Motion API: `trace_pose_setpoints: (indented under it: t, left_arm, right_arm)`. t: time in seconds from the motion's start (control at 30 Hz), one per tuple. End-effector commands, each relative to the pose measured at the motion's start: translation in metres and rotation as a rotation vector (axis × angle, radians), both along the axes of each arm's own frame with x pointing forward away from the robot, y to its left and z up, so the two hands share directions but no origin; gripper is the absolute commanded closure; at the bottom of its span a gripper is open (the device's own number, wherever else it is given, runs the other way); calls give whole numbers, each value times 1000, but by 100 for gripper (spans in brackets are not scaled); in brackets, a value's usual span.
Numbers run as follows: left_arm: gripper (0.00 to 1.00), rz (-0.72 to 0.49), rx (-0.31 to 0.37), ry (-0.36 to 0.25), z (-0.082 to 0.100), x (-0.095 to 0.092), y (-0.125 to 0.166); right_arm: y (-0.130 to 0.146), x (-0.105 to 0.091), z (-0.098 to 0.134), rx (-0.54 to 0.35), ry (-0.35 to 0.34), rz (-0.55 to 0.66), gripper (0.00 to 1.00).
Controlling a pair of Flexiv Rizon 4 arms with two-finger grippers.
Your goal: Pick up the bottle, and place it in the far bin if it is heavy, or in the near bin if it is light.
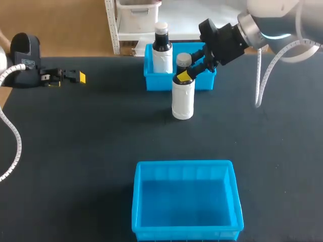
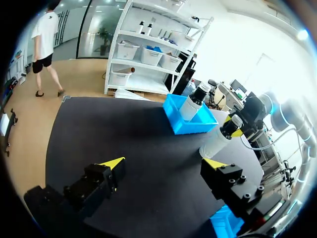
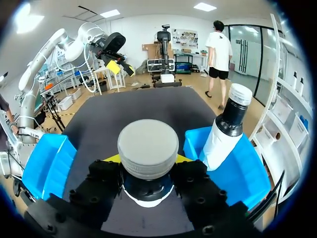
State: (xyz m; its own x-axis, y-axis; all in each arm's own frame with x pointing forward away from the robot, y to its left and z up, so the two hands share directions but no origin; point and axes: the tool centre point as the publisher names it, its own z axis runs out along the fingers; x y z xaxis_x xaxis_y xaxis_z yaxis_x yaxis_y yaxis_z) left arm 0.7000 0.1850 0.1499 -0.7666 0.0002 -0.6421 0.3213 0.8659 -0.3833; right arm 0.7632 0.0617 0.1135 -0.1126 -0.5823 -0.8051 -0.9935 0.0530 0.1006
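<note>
Two bottles, two blue bins, two grippers out here. The right gripper (image 1: 185,75) is pinching the bottle (image 1: 182,98) at its neck, under the grey cap, holding it upright just in front of the far bin (image 1: 151,83). A second bottle (image 1: 162,53) is sitting inside that bin. The near bin (image 1: 137,201) is lying well apart, and the left gripper (image 1: 75,77) is hanging spread wide at the table's left.

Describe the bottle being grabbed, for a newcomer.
Find the blue bin at the far edge of the table. In front of it, outside, stands a grey-capped white bottle, neck in the right gripper; the other bottle sits inside the bin.
</note>
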Motion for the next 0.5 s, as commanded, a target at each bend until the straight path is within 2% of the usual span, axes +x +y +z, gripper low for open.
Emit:
trace_pose_setpoints:
  t: [0.03,0.23,0.33,0.5]
  left_arm:
    - [0,0,0,0,0,0,0]
    - [0,0,0,0,0,0,0]
    - [0,0,0,0,0,0,0]
    - [0,0,0,0,0,0,0]
  right_arm:
    - [-2,-2,-4,0,-4,-4,58]
    - [-2,-3,-3,2,-5,-4,80]
    - [-2,-4,-3,2,-5,-4,100]
    - [-2,-5,-3,3,-4,0,100]
